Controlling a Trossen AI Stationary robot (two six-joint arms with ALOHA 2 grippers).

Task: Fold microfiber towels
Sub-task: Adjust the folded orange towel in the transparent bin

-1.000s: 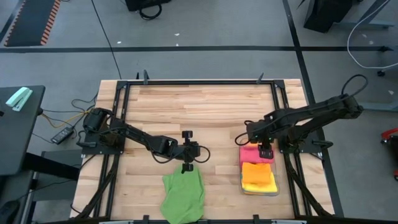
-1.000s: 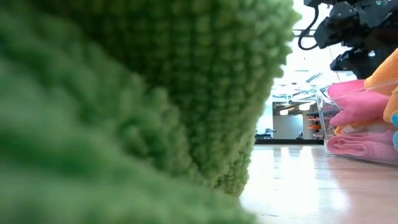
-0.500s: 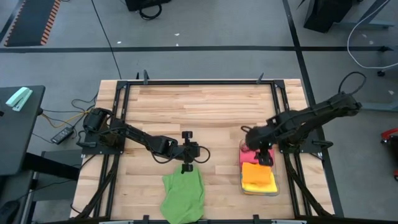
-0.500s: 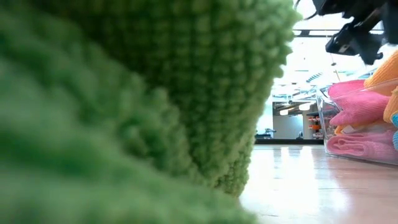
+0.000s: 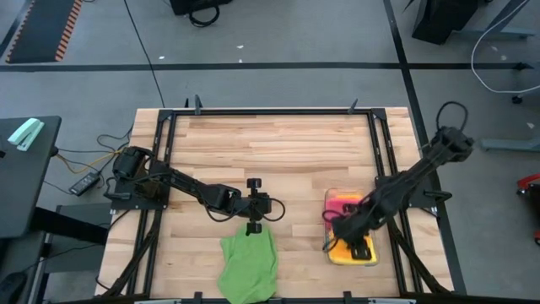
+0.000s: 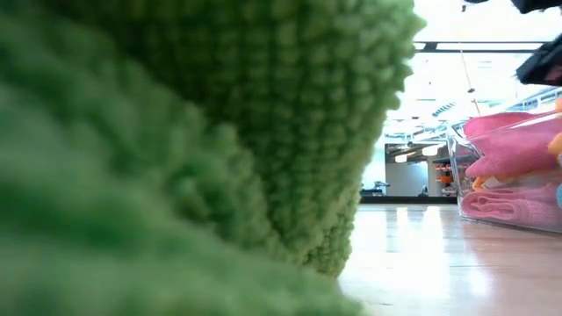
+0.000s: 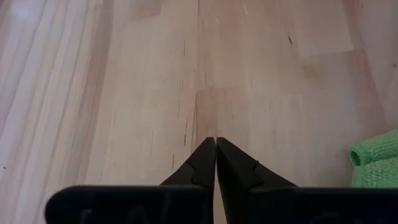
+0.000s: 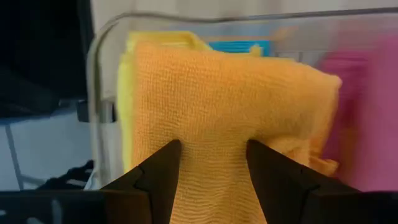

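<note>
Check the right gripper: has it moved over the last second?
Yes. In the high view the right gripper has travelled from the pink end of the clear bin toward the table's near edge, now open over the orange towel.

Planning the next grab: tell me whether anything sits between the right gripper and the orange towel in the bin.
Nothing visible does. The right gripper hangs open right over the orange towel, which tops the stack in the clear bin.

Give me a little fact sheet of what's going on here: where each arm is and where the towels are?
Left gripper: shut, empty, at the far edge of the green towel
Right gripper: fingers open, over the orange towel
Clear bin: holds orange, pink, yellow and blue towels
Table: bare wood elsewhere
</note>
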